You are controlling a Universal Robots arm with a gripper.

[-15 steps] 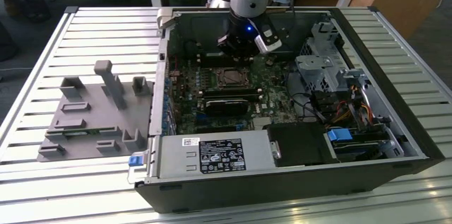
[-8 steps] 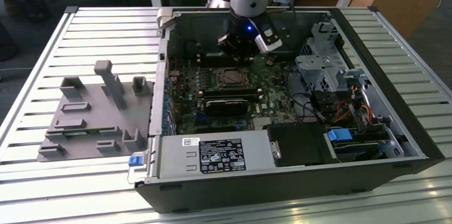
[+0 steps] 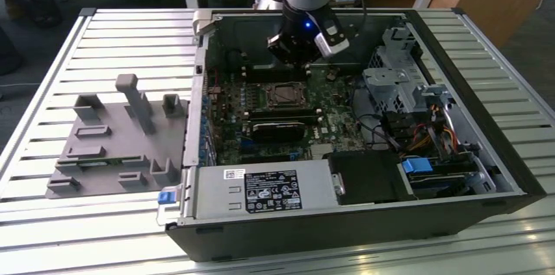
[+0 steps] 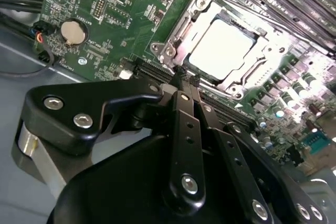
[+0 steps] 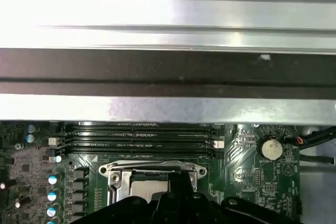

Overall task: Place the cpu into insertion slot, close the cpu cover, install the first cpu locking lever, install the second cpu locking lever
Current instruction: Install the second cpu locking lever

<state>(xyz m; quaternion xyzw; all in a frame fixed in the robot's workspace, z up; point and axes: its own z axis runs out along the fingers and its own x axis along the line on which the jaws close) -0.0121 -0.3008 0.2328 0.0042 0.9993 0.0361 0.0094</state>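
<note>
We count one cpu (image 4: 223,45), pale and silvery, seated in one insertion slot (image 4: 173,51), one cpu cover (image 4: 249,74) framing it. Claw (image 4: 185,80) pinched together, holding nothing, just beside the slot.

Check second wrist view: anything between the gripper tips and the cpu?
Just the near side of the cpu cover frame and a long black card slot on the board. The gripper tips sit at that edge; the cpu lies seated beyond.

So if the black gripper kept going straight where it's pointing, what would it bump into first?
Probably the thin silvery metal cpu cover at its near edge, closed over the pale square cpu. The black gripper points there with fingers together, though depth is unclear.
</note>
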